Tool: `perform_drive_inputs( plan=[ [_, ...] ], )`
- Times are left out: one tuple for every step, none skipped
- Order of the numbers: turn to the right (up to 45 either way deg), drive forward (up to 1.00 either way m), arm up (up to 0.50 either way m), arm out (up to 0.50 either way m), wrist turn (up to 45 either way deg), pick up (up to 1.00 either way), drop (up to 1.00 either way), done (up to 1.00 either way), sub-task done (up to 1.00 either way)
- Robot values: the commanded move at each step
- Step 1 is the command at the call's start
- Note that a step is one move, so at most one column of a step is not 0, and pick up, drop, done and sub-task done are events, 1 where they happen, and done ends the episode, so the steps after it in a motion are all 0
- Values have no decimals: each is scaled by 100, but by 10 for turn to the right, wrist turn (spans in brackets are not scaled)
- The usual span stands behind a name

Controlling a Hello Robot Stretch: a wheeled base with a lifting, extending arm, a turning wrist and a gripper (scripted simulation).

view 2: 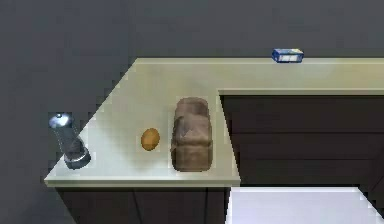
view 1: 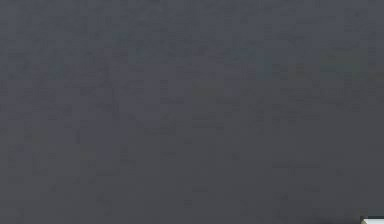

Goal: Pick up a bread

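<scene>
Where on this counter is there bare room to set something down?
The counter is bare beyond the bread loaf, up to the dark wall, and along the far strip as far as the blue box. The near end is crowded: grey container, orange-brown round thing and loaf side by side.

a dark grey wall is being shown close ahead. to the side, a pale l-shaped countertop is being carried on dark cabinets; a white surface is being seen just beside its near end.
</scene>
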Motion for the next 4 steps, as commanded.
perform_drive_inputs(
  plan=[
    [0, 0, 50, 0, 0, 0, 0, 0, 0],
    [0, 0, 38, 0, 0, 0, 0, 0, 0],
    [0, 0, 0, 14, 0, 0, 0, 0, 0],
    [0, 0, 0, 0, 450, 0, 0, 0, 0]
  ],
)
